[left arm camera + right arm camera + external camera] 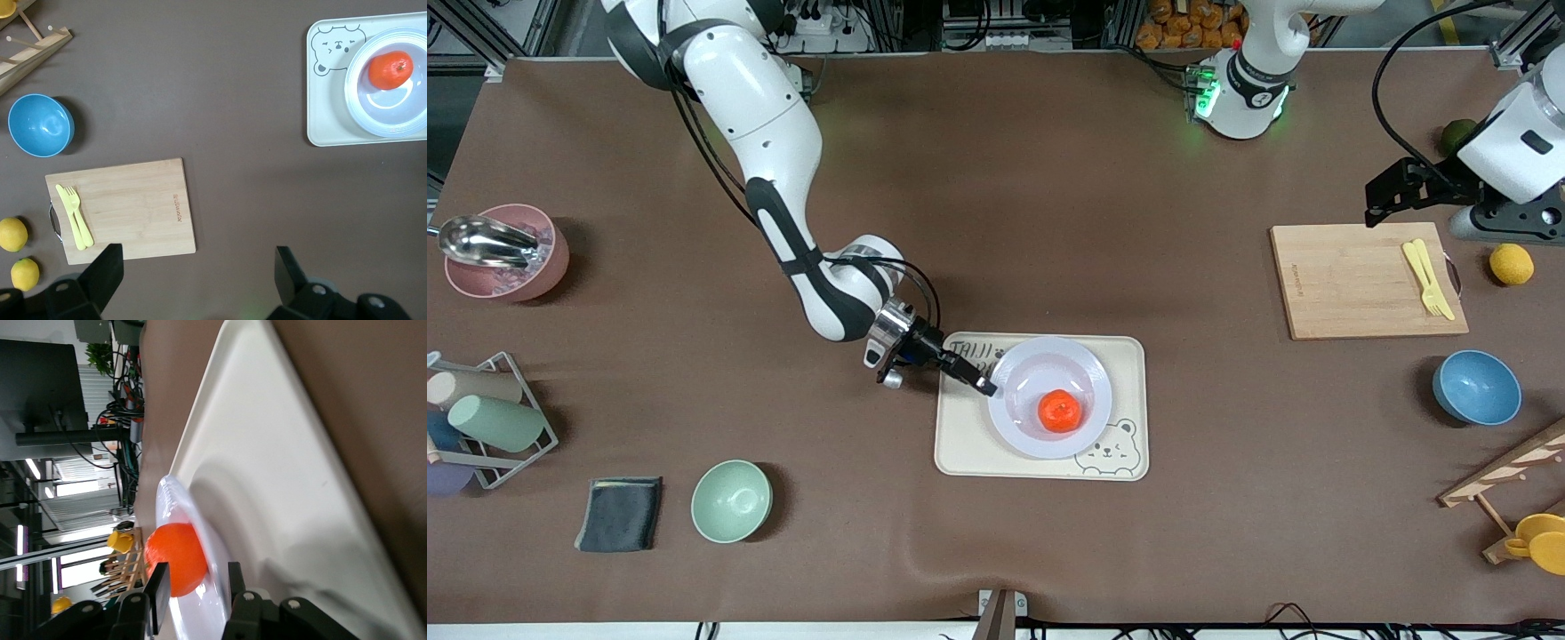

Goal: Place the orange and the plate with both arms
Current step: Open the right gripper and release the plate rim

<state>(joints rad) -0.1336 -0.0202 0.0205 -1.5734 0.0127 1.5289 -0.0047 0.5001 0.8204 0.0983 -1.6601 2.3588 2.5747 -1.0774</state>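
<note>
The orange sits in the plate, which rests on the cream tray near the middle of the table. The right claw is at the plate's rim on the right arm's side, its fingers straddling the edge. The left claw, spread open and empty, waits over the table beside the cutting board, well apart.

Red-orange orange on a pale lavender-white plate; cream tray with a bear drawing and dark lettering; brown table; blue bowl; mint green bowl; pink bowl; light wood board with yellow cutlery; yellow fruit; dark grey cloth
</note>
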